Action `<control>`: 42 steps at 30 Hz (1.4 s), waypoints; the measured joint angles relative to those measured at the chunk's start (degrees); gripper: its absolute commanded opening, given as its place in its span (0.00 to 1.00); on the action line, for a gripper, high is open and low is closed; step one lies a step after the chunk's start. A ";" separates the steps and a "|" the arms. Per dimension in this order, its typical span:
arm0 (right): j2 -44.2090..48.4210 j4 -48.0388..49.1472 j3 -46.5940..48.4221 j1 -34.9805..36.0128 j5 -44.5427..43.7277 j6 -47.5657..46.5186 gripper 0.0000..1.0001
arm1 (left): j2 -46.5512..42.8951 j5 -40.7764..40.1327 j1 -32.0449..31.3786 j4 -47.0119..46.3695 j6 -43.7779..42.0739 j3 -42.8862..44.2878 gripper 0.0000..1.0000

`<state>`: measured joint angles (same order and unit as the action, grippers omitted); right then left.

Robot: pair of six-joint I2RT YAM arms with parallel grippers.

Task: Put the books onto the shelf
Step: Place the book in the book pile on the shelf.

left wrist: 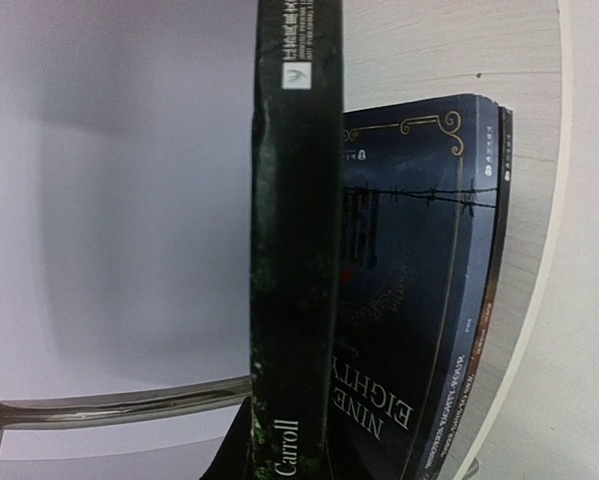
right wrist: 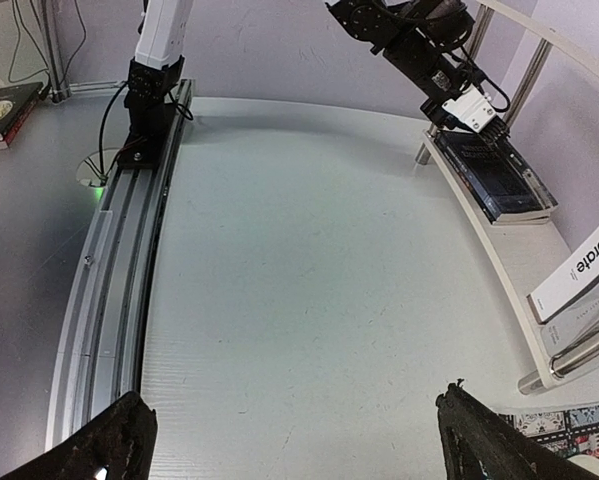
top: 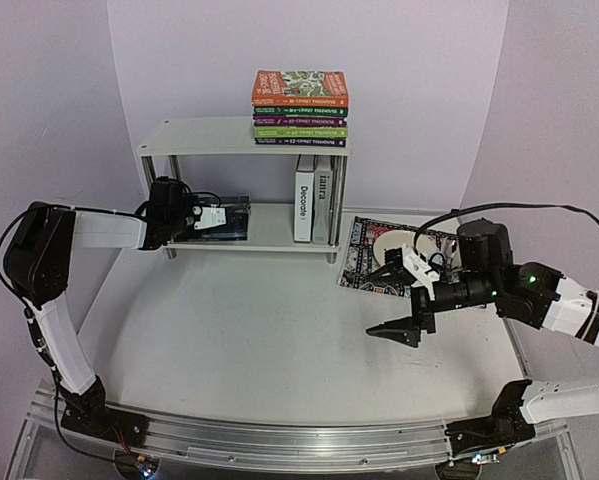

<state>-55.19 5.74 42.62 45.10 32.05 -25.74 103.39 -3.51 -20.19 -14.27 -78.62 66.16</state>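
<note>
My left gripper (top: 211,216) is shut on a dark green book (left wrist: 294,250) with "Carroll" on its spine, at the left end of the shelf's (top: 199,136) lower board. The book sits close over two dark books (left wrist: 429,300) lying flat there; I cannot tell if they touch. Several colourful paperbacks (top: 300,108) are stacked on the top board. "Decorate" (top: 304,198) and a grey book (top: 323,198) stand upright on the lower board. My right gripper (top: 397,300) hangs open over the table with nothing between its fingers (right wrist: 469,430).
A black patterned mat (top: 364,262) with a white disc (top: 392,243) lies right of the shelf, just behind my right gripper. A chrome leg (left wrist: 119,408) runs beside the held book. Beyond the base rail (right wrist: 119,260), dark books (right wrist: 4,110) lie off the table.
</note>
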 measured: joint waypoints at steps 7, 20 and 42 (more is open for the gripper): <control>-1.96 -0.23 1.05 0.00 -0.20 -0.55 0.98 | 4.13 0.68 0.46 -2.19 -1.29 3.37 0.00; -4.43 -0.49 2.56 0.00 -0.59 -1.06 0.98 | 7.18 2.30 2.35 -4.36 -2.19 5.94 0.00; -5.74 -0.62 4.01 0.00 -0.30 -1.03 0.98 | 9.43 5.03 3.15 -6.03 -5.12 3.96 0.60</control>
<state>-60.93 5.13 46.63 45.10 31.75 -26.76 112.81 1.52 -17.03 -20.30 -83.74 70.12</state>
